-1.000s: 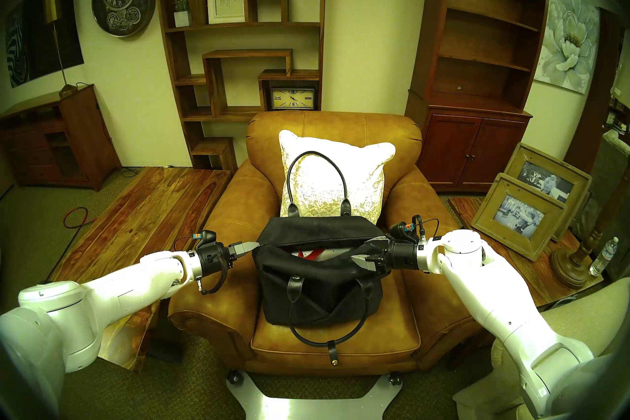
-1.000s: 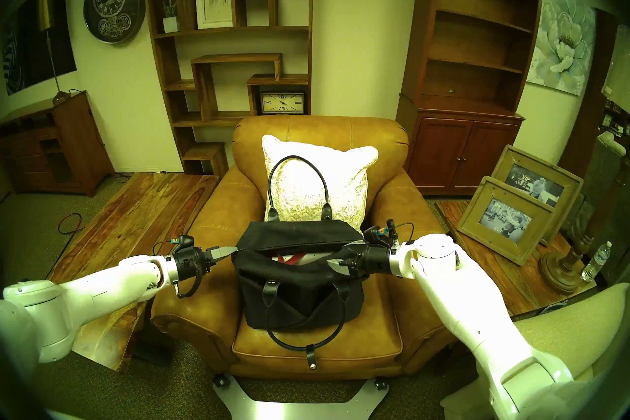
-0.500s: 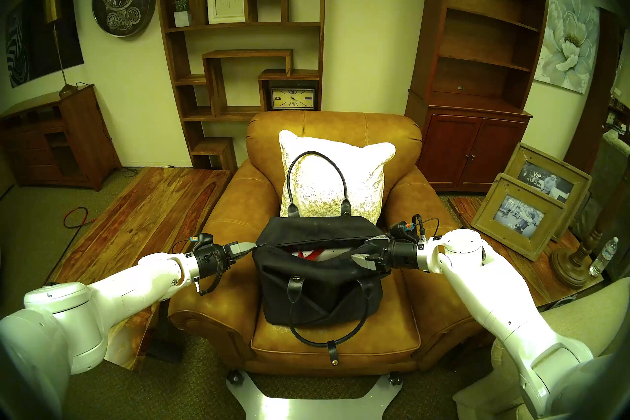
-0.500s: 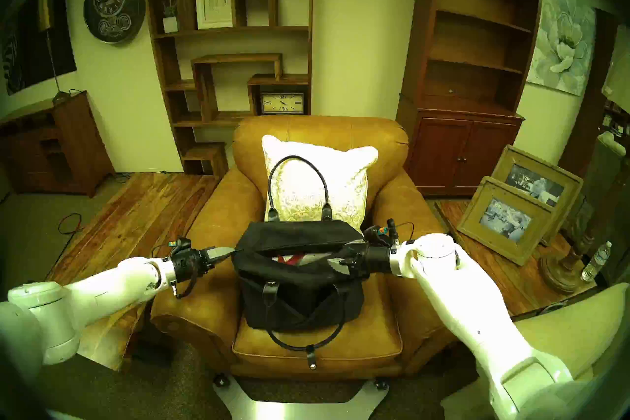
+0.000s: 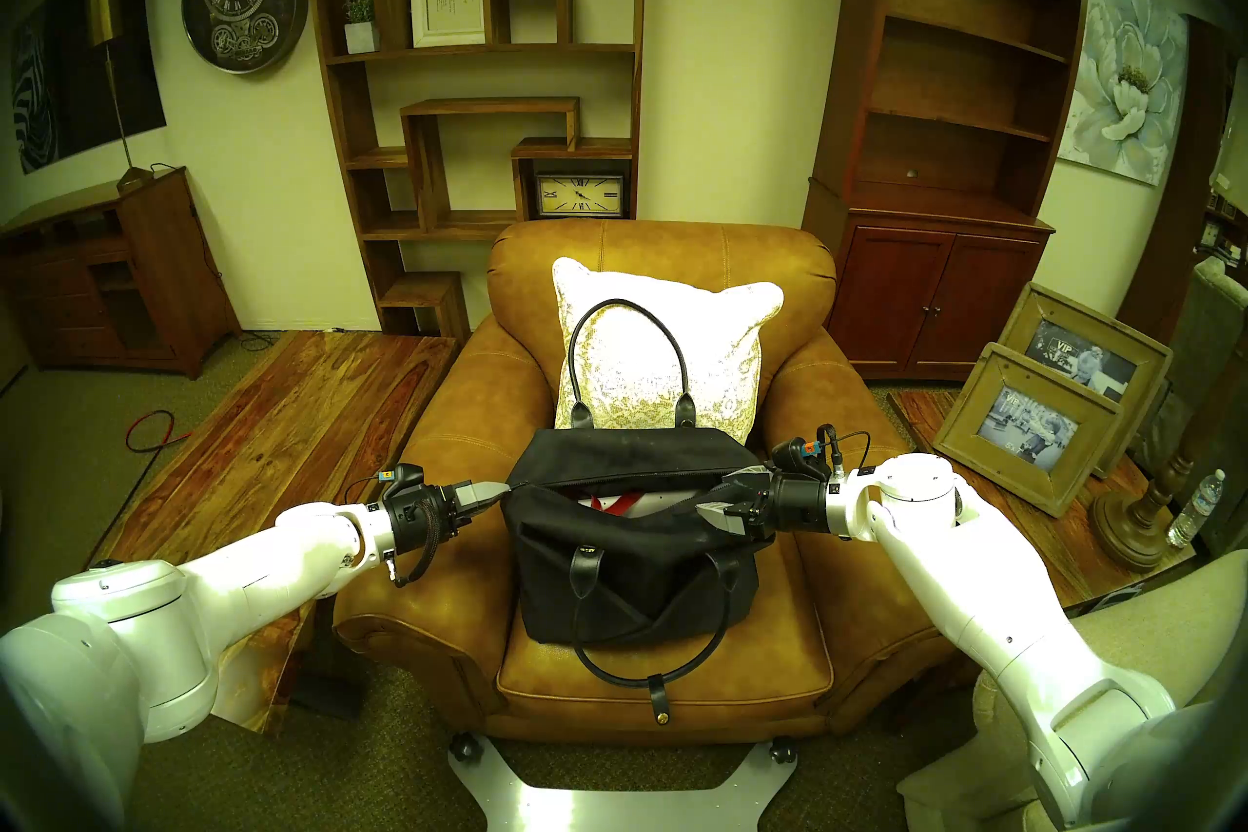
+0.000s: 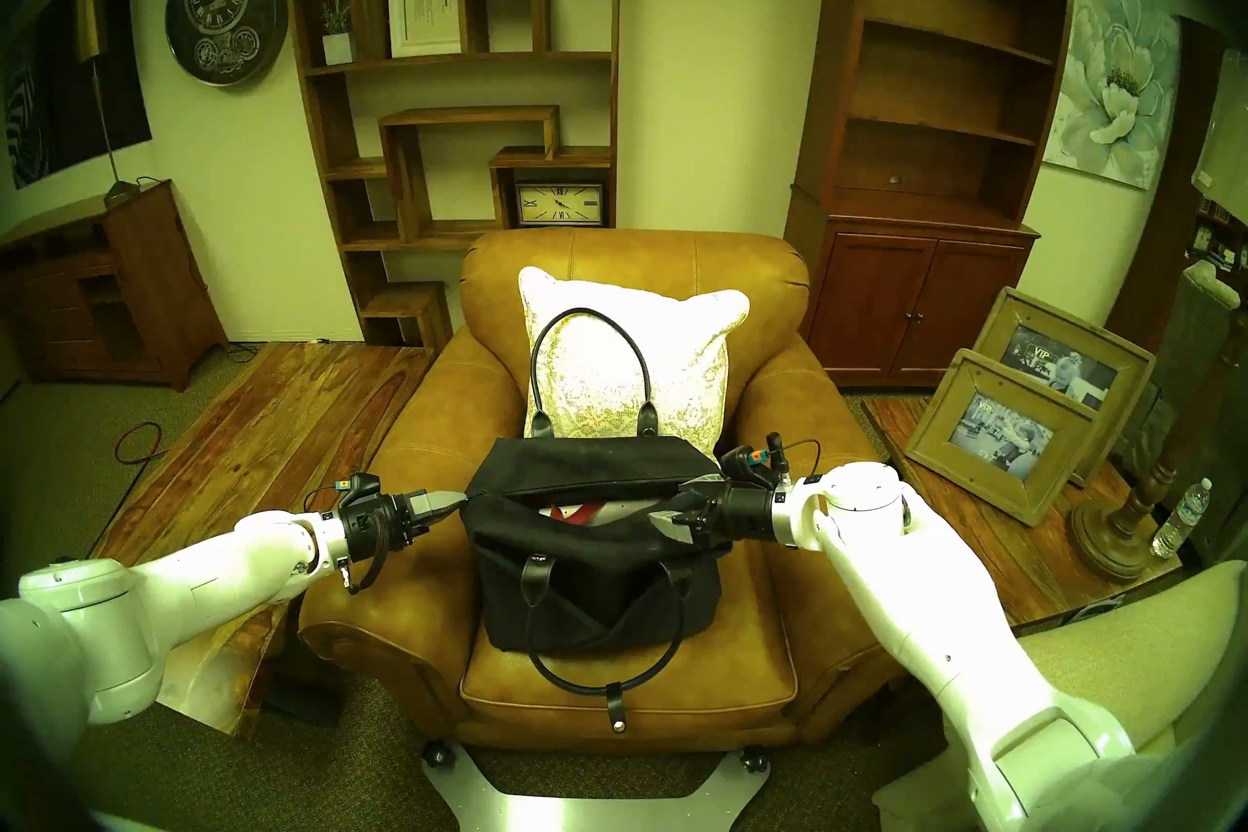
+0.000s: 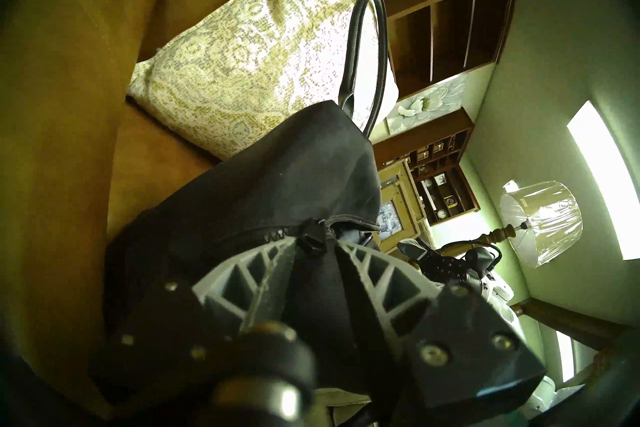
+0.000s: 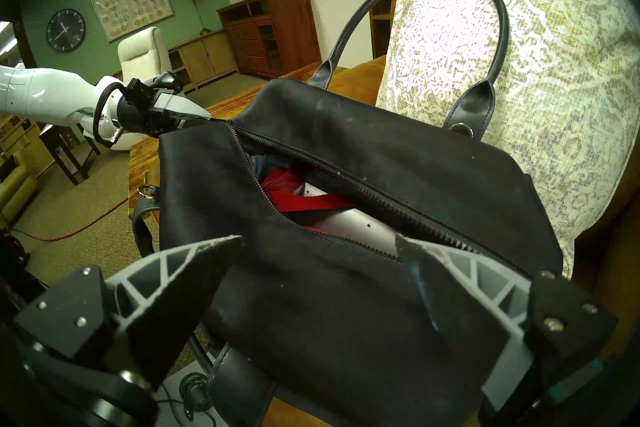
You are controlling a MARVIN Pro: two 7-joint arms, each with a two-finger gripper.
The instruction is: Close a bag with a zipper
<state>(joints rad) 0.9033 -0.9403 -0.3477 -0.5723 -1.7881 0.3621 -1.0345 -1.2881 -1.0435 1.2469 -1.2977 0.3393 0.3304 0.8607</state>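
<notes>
The left end effector (image 5: 501, 489) sits at the left end of the bag's top, just left of center in the head views. In the left wrist view its two ribbed fingers (image 7: 263, 263) are drawn nearly together around the small dark zipper pull (image 7: 311, 241), with a fold of black fabric between them; it is closed on the pull.

The right end effector (image 5: 717, 503) is at the opposite, right end of the bag. In the right wrist view its fingers are spread wide: one fingertip (image 8: 221, 244) lies over the near black panel at lower left, and the other (image 8: 412, 249) lies at the edge of the opening at lower right. Whether they press on the cloth or only straddle it cannot be told.

The zipper (image 8: 346, 178) runs diagonally across the right wrist view and gapes along most of its length, showing something red (image 8: 294, 194) and a pale object (image 8: 346, 220) inside.

The bag (image 5: 635, 574) stands on the seat cushion of a tan leather armchair (image 5: 668, 250) in the middle of the head views. One handle (image 5: 628, 338) stands up against a patterned pillow (image 5: 716, 338) behind the bag. The other handle (image 5: 641, 665) droops forward over the bag's front onto the seat.
</notes>
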